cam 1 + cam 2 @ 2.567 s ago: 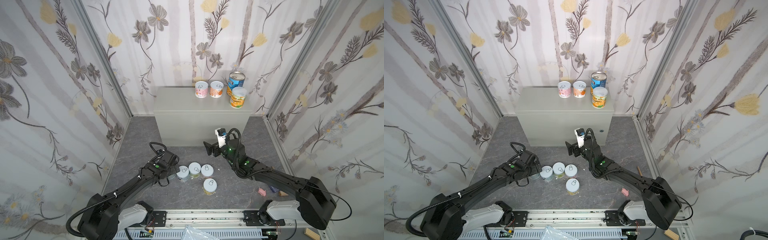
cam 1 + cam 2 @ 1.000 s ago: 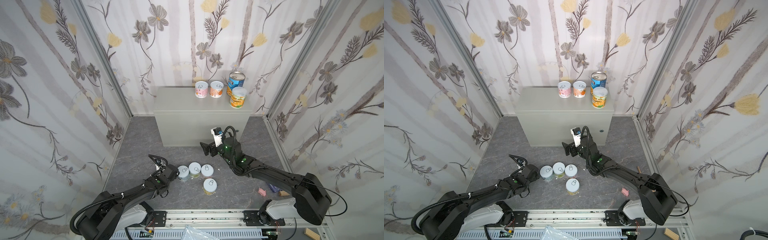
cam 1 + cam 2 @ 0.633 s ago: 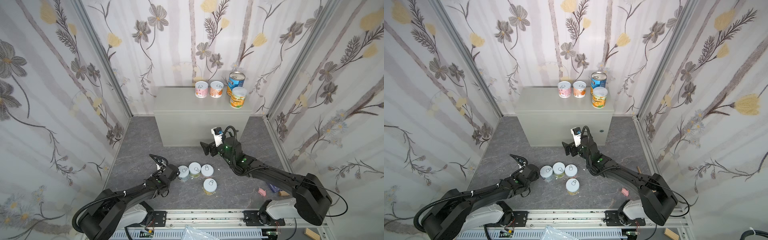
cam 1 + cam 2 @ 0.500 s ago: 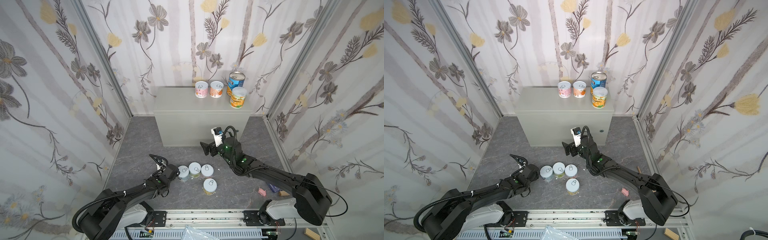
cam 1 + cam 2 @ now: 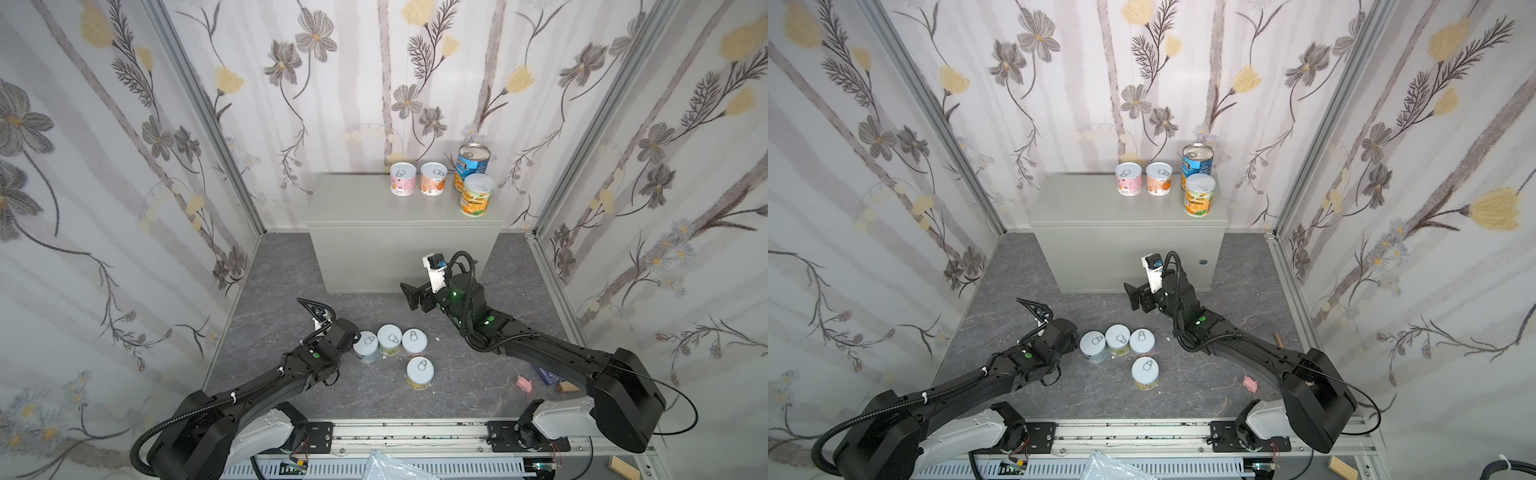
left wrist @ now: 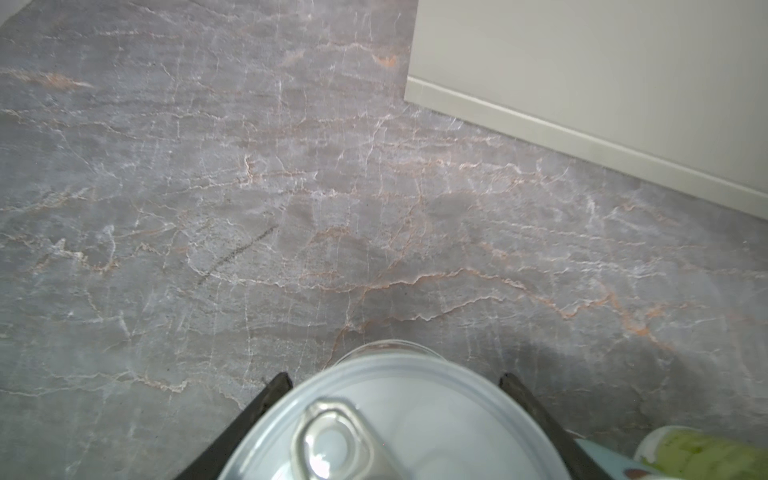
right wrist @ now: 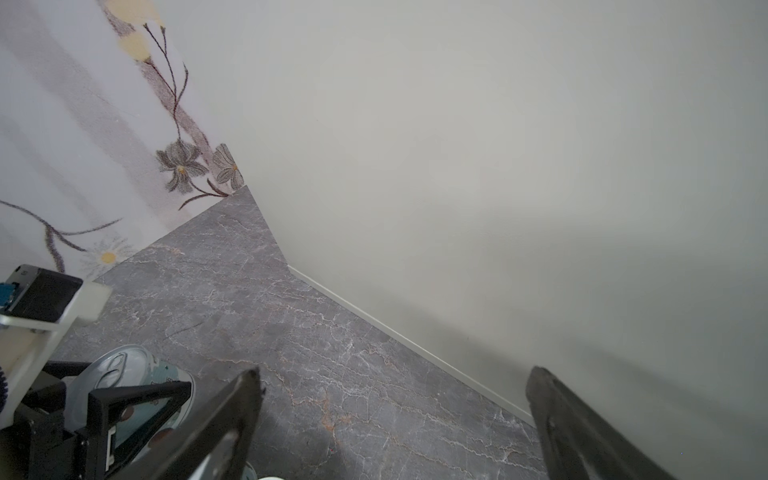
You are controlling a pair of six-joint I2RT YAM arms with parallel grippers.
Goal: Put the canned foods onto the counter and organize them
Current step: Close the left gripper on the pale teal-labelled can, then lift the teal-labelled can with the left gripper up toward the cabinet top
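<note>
Four short white-lidded cans stand on the dark floor in both top views; the leftmost can [image 5: 367, 341] [image 5: 1094, 343] sits between the fingers of my left gripper [image 5: 359, 337] [image 6: 392, 380], which is shut on it. Its pull-tab lid [image 6: 399, 419] fills the space between both fingers in the left wrist view. My right gripper [image 5: 415, 296] [image 7: 395, 374] hangs open and empty above the floor, just in front of the counter [image 5: 374, 203] [image 5: 1084, 208]. On the counter's back right stand a pink can [image 5: 402, 178], an orange pastel can [image 5: 433, 178], a tall blue can [image 5: 473, 160] and an orange-yellow can [image 5: 477, 199].
The other floor cans [image 5: 389, 335] [image 5: 414, 337] touch in a row beside the gripped one, with one more [image 5: 420, 368] in front. A small pink object [image 5: 524, 382] and a blue item [image 5: 548, 376] lie at the right front. Flowered walls close in three sides.
My left arm has come down beside the row of floor cans and its jaws have closed in on the leftmost one. The right arm has barely moved.
</note>
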